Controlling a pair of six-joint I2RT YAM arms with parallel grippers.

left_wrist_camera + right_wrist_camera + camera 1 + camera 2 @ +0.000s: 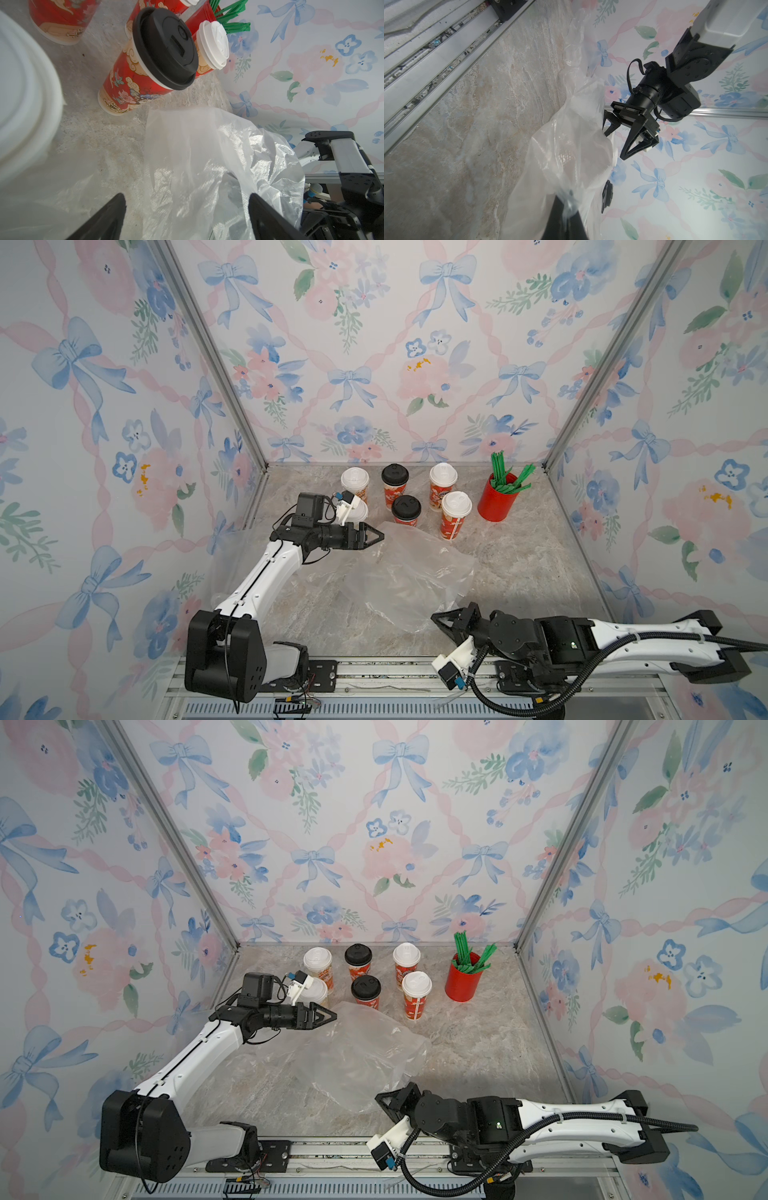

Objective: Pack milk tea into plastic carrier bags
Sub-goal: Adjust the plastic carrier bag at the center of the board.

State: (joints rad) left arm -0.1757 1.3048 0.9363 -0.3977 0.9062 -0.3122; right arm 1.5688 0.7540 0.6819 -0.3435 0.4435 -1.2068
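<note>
Several milk tea cups stand at the back of the marble table [519, 572]: black-lidded red ones [406, 509] [358, 961], white-lidded ones [456, 512] [443, 481] [354, 482], and one [319, 991] partly hidden behind my left wrist. Clear plastic carrier bags [399, 572] [357, 1056] lie crumpled mid-table; I cannot tell them apart. My left gripper [374, 536] [187, 207] hangs open over the bag's far edge [197, 155], close to a black-lidded cup [149, 62]. My right gripper [440, 620] [566, 204] is shut on a pinch of the bag [566, 145] at its near edge.
A plain red cup of green straws [498, 499] [463, 982] stands at the back right. Floral walls close in three sides. A metal rail [395, 672] runs along the front edge. More thin plastic [226, 560] lies under my left arm.
</note>
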